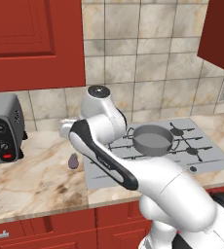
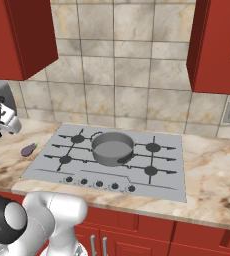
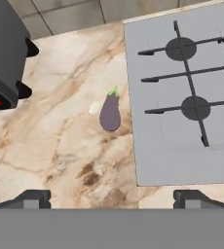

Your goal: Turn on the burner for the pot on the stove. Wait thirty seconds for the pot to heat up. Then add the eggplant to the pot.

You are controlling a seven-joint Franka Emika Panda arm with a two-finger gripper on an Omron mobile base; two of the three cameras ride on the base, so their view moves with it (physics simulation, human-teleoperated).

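Two dark fingertips of the pincer (image 3: 112, 199) stand wide apart at the bottom of the hand view, one low left, one low right, with nothing between them: the pincer is open and empty. It looks down on marbled beige counter (image 3: 55, 146).

Just above the centre of that view lies the eggplant (image 3: 110, 113), small, dark purple, with a green stem cap pointing up the frame. It rests on the counter, apart from the fingertips and just beside the left edge of the stove (image 3: 182, 141), a light-grey cooktop with black grates filling the right side. A dark toaster oven (image 3: 4, 53) sits in the upper left corner.

In the left base view the eggplant (image 1: 73, 161) is left of centre, next to the white arm. In the right base view it (image 2: 29, 149) lies at the left edge, near the stove (image 2: 152, 180), whose row of dark knobs (image 2: 99, 184) runs along the front.

The pot (image 2: 112, 148), wide, shallow and grey, stands on the grates near the middle of the right base view; in the left base view the pot (image 1: 153, 139) appears right of centre. It looks empty.

Whether the burner is lit cannot be told; no flame shows. Judging by the hand's place above the eggplant, the pick-up seems in hand: grasping, carrying and dropping it in the pot remain.
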